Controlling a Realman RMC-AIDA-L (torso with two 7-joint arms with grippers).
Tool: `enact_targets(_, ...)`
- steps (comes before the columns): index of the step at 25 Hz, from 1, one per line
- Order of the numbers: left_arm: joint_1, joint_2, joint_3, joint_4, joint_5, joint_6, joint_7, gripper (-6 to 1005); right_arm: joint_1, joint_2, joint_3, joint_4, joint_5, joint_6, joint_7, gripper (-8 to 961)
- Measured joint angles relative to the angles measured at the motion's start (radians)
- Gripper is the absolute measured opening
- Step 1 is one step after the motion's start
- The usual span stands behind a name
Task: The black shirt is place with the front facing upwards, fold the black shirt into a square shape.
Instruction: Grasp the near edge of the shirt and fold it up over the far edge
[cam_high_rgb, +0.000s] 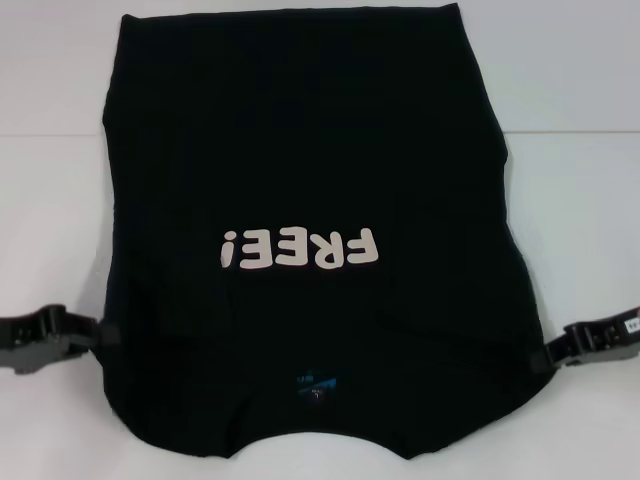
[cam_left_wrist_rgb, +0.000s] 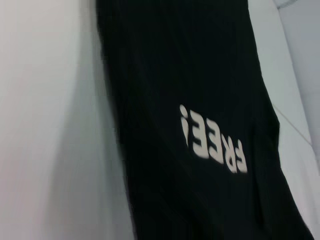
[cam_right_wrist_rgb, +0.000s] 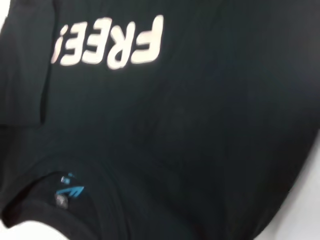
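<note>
Shirt (cam_high_rgb: 300, 180) lies flat on the white bench (cam_high_rgb: 570, 70), front up, collar and blue label (cam_high_rgb: 315, 385) at the near edge, hem toward the far edge, "FREE!" lettering (cam_high_rgb: 300, 247) reading upside down from my side. The sleeves look already folded in, so the body shows as a long panel, a bit wider near me. My left gripper (cam_high_rgb: 100, 332) sits at the shirt's left edge near the shoulder, my right gripper (cam_high_rgb: 548, 352) at the right edge at about the same level; both fingertips meet the cloth edge, but I cannot tell whether either is clamped on fabric or just resting beside it. Wrist views show only cloth and lettering, no fingers. My judgement: the step in hand is pulling the whole shirt toward the near edge by its two sides. To do it well, I should take both layers in each pinch, pull both sides evenly, keep the cloth taut between the arms so the middle does not sag, and keep the hem straight across. Risk: an uneven grip drags the shirt crooked.
</note>
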Motion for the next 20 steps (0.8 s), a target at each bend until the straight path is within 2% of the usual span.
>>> enact_targets(2, -0.001, 0.003, 0.0, 0.004, 0.02, 0.051, 0.002, 40, -0.006, -0.01, 0.0, -0.004, -0.003, -0.044, 0.0, 66)
enact_targets(5, 0.004, 0.004, 0.001, 0.028, 0.069, 0.141, 0.002, 40, -0.03, -0.033, 0.006, -0.013, -0.001, -0.119, 0.004, 65)
enact_targets(7, 0.019, -0.003, 0.001, 0.059, 0.106, 0.192, 0.004, 40, -0.061, -0.043, 0.014, -0.045, 0.001, -0.178, 0.011, 65)
enact_targets(8, 0.026, -0.006, 0.001, 0.071, 0.118, 0.211, 0.005, 40, -0.104, -0.039, 0.021, -0.107, 0.002, -0.235, 0.023, 65)
enact_targets(9, 0.038, -0.011, 0.001, 0.085, 0.129, 0.232, 0.006, 40, -0.104, -0.039, 0.021, -0.107, 0.002, -0.235, 0.023, 65)
enact_targets(14, 0.079, -0.025, 0.008, 0.127, 0.154, 0.307, 0.012, 40, -0.189, -0.009, 0.041, -0.246, 0.003, -0.325, 0.046, 66)
enact_targets(17, 0.065, -0.023, 0.005, 0.119, 0.154, 0.282, 0.007, 40, -0.18, -0.001, 0.049, -0.229, 0.024, -0.33, 0.036, 65)
enact_targets(20, 0.009, -0.018, 0.004, 0.082, 0.152, 0.181, -0.025, 40, -0.139, 0.006, 0.047, -0.178, 0.056, -0.327, 0.013, 66)
